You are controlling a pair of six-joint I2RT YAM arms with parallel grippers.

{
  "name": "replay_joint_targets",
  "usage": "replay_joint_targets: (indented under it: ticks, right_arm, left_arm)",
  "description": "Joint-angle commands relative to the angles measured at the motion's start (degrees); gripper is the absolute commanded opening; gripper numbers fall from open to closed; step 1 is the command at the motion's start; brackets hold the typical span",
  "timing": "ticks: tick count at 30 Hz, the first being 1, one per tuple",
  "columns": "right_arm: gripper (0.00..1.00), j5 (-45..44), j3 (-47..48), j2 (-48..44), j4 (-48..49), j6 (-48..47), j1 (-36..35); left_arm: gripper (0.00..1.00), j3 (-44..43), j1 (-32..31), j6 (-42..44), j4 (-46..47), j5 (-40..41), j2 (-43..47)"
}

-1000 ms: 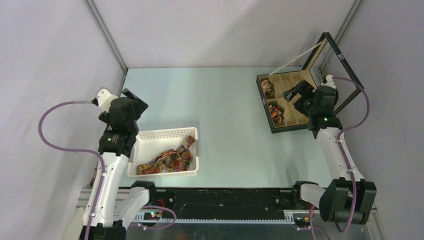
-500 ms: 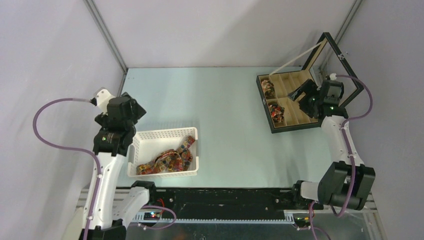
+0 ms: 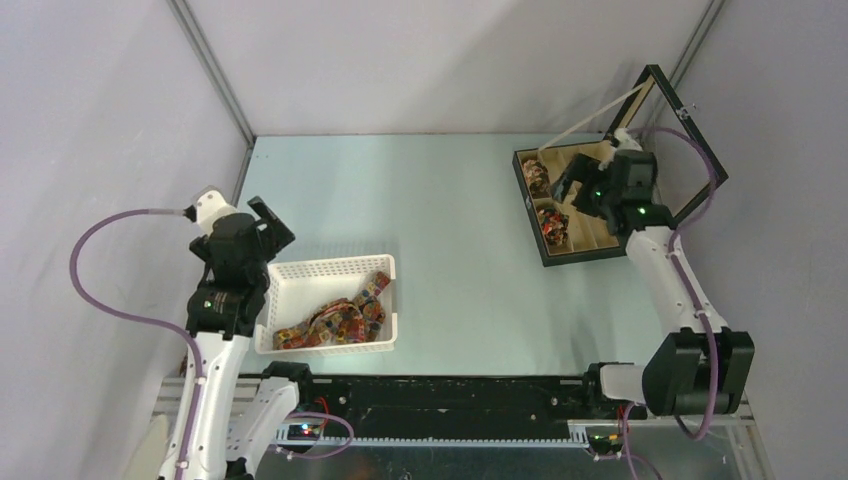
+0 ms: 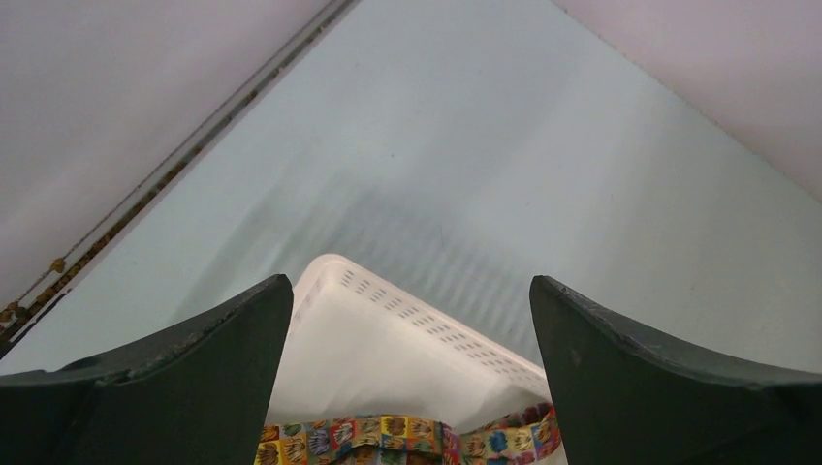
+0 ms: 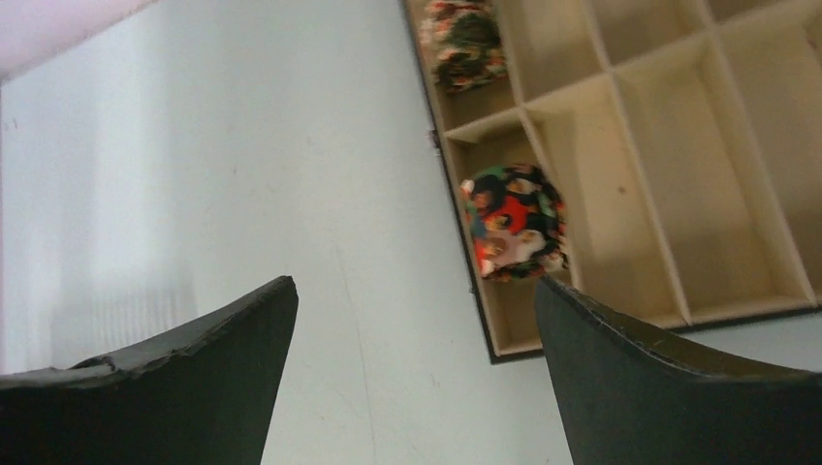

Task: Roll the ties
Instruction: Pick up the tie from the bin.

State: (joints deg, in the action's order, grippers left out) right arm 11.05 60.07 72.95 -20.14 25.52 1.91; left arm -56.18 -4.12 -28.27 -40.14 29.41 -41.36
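Left gripper (image 3: 272, 222), jaws apart and empty, is nearer — the ties (image 3: 335, 320) lie at five o'clock, stretched eight-to-two; right gripper (image 3: 572, 186) gapes too.

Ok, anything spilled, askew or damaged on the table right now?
Nothing stands out. The loose ties lie heaped inside the white basket, and the two coiled ties sit in separate compartments of the open black box.

No words, labels, brand marks or numbers can be read on anything in these three views
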Motion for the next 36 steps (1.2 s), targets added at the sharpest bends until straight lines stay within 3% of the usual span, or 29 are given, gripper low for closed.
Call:
replay_joint_targets:
  ticks: [1, 4, 5, 8, 18, 21, 25, 36]
  right_arm:
    - [0.95, -10.7, 10.2, 3.6, -3.0, -9.1, -13.0]
    - [0.95, -28.7, 17.8, 7.9, -6.5, -17.0, -26.7]
    - [0.97, -31.5, 18.3, 8.9, -6.0, -18.6, -33.2]
    - [0.99, -37.5, 19.1, 10.8, -1.8, -21.0, -41.1]
    - [0.99, -11.0, 24.4, 17.2, 2.1, -21.6, -54.0]
    - [0.95, -2.1, 26.3, 20.2, 1.1, -21.0, -56.7]
    - [0.87, 1.5, 26.8, 23.7, 1.3, -20.4, -61.7]
    - [0.82, 0.6, 28.0, 33.4, 5.7, -18.4, -68.6]
  left_arm:
    - [1.00, 1.9, 0.2, 2.9, 2.2, -4.2, -0.2]
    - [1.00, 2.4, 0.2, 2.9, 2.3, -3.7, -0.2]
    - [1.00, 2.5, 0.2, 2.8, 2.2, -3.1, 0.0]
    - [1.00, 2.6, 0.5, 2.9, 1.9, -2.2, 0.3]
    - [1.00, 3.6, 1.4, 2.5, 0.7, 0.7, 2.0]
    - [1.00, 3.9, 1.7, 2.4, 0.6, 0.6, 2.4]
    - [1.00, 3.8, 2.9, 2.0, 0.5, -0.4, 2.1]
    - [1.00, 4.1, 6.7, 1.2, 0.3, -3.0, 2.6]
